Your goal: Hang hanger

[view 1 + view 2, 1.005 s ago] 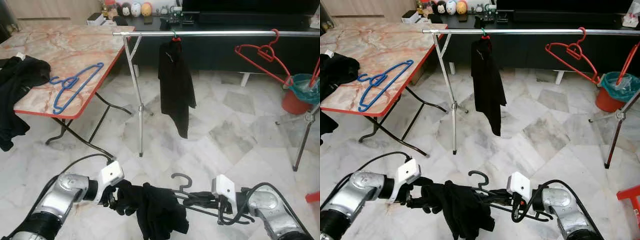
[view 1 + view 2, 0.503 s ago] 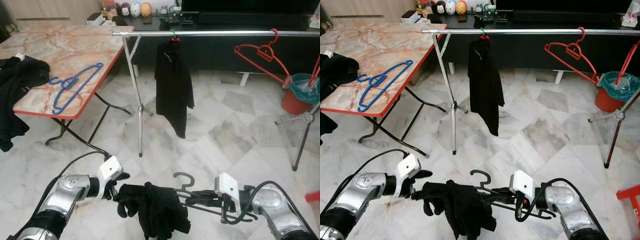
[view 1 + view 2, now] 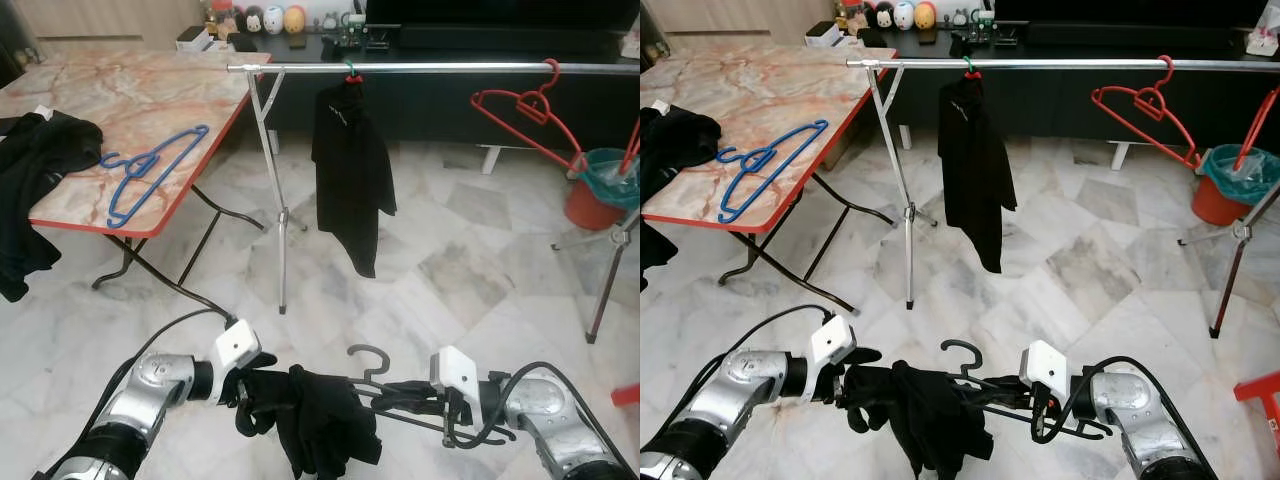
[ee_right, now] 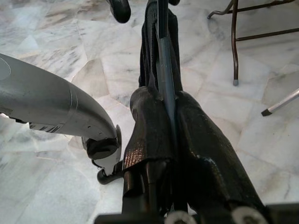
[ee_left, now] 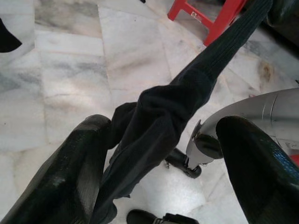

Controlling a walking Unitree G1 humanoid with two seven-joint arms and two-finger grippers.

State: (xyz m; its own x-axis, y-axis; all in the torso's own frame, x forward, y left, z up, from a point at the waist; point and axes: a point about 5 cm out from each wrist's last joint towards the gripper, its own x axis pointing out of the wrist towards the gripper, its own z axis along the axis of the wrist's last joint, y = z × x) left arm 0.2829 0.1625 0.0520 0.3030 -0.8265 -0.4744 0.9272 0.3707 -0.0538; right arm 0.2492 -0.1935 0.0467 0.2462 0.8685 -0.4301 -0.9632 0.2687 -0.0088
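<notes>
Low before the robot, the right gripper [image 3: 400,397] is clenched on a dark hanger [image 3: 385,385] held roughly level, hook [image 3: 366,355] up. A black garment [image 3: 325,418] is draped over its far arm. The left gripper [image 5: 159,154] stands spread, one stretch of that cloth lying between its fingers [image 5: 74,172] without being pinched. Judgement: dressing the hanger is only partly done; hanging is not yet begun. The next move calls for gripping the cloth and working the garment onto the rest of the hanger. Free rail lies between the black shirt [image 3: 350,175] already hung and the red hanger [image 3: 520,110].
</notes>
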